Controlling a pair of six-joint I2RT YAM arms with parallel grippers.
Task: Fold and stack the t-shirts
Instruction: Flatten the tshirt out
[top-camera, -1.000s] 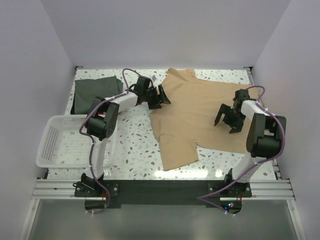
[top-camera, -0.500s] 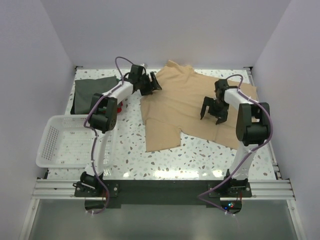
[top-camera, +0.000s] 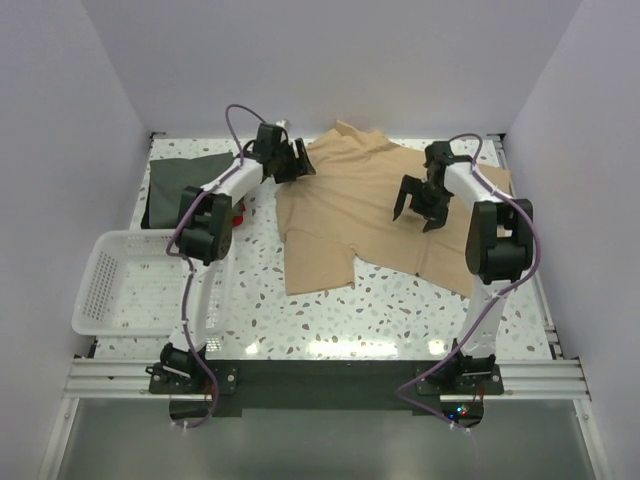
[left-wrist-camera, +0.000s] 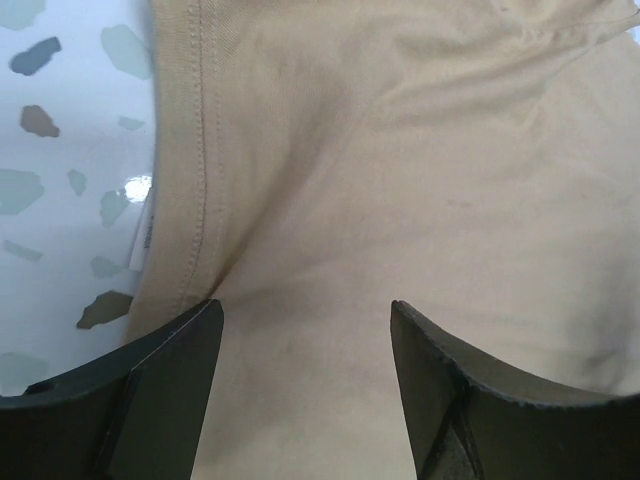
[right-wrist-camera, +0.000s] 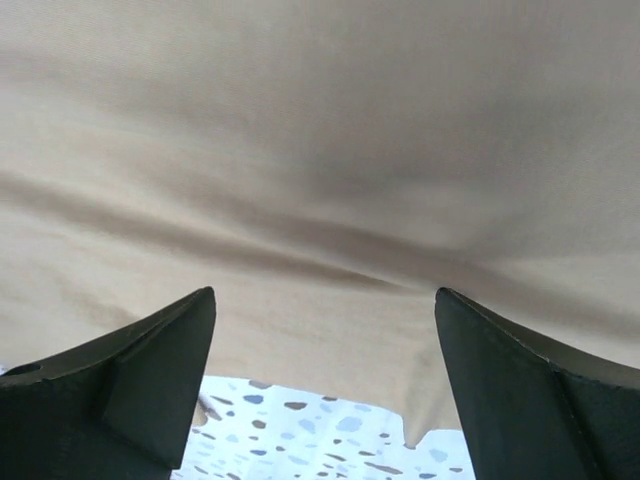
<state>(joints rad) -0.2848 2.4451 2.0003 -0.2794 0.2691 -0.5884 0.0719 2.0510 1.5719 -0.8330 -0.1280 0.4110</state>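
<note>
The tan t-shirt (top-camera: 350, 205) lies spread on the table, collar toward the left. My left gripper (top-camera: 302, 161) is open at its back-left edge; the left wrist view shows the gripper (left-wrist-camera: 303, 305) straddling flat tan cloth (left-wrist-camera: 400, 180) beside a stitched hem (left-wrist-camera: 190, 150). My right gripper (top-camera: 413, 214) is open over the shirt's right middle; in the right wrist view the gripper (right-wrist-camera: 324, 292) spans wide over tan cloth (right-wrist-camera: 320, 130). The dark grey-green shirt (top-camera: 185, 185) lies folded at the back left. A red edge (top-camera: 238, 212) shows beside it.
A white mesh basket (top-camera: 100, 300) stands at the left front. The side and back walls stand close around the speckled table (top-camera: 400, 310). The left arm's links reach over the area beside the grey-green shirt.
Both grippers have moved back and to the left. The tan shirt has slid left and toward the back with them, its lower flap now nearer the table's middle.
</note>
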